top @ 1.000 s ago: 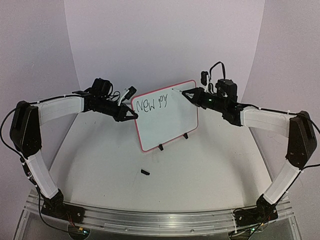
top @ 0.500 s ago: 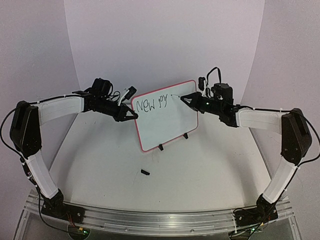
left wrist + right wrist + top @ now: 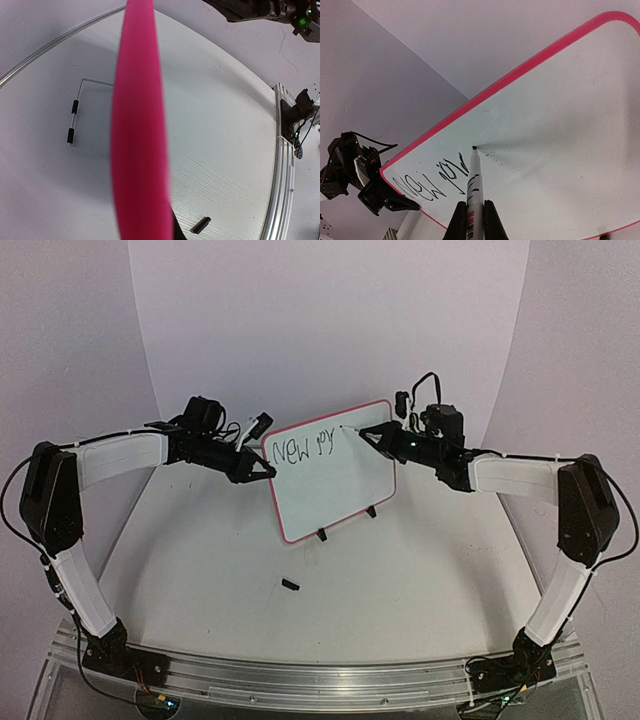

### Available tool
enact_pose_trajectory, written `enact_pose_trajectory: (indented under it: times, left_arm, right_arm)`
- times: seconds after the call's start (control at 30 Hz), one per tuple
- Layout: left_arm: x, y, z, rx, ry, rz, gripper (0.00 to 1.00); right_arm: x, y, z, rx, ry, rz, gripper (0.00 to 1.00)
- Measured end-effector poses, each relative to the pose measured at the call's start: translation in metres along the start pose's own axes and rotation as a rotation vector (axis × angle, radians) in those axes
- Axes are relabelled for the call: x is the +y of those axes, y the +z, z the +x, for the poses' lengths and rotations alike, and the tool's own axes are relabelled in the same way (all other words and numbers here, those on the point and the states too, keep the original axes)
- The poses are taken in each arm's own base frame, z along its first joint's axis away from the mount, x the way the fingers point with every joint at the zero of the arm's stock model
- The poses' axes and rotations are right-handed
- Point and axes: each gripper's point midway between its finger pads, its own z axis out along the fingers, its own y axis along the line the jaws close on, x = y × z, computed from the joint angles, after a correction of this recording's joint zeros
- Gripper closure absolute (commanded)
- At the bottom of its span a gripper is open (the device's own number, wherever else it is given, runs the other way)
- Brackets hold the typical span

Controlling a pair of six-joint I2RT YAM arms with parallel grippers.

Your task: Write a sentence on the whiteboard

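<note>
Whiteboard (image 3: 340, 490): one; sentence (image 3: 290, 451) two words. Left tool (image 3: 262, 468) clamps its edge; right tool (image 3: 473, 206) pinches one marker (image 3: 474, 175).

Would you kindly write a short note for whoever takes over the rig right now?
Left gripper: shut on the left edge of the small white whiteboard with the red-pink frame, which stands tilted on its black feet.
Right gripper: shut on the slim black-and-white marker pen, tip at the board just right of the last word.
Done: one row of black handwritten lettering, two short words, at the board's top left.
Left: the rest of the sentence; the board's lower part is blank.
A small black cap lies on the table in front of the board.
</note>
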Motion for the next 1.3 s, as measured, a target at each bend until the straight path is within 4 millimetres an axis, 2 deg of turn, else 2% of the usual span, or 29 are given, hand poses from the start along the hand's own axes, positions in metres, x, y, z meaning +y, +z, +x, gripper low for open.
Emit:
enact_pose_trajectory:
  times: [0.67, 1.3]
  left_arm:
    - [0.000, 0.000, 0.000, 0.000, 0.000, 0.001, 1.00]
    - [0.000, 0.000, 0.000, 0.000, 0.000, 0.001, 1.00]
  right_arm:
    - [0.006, 0.003, 0.006, 0.044, 0.004, -0.053, 1.00]
    - [-0.010, 0.000, 0.018, 0.060, 0.010, 0.004, 1.00]
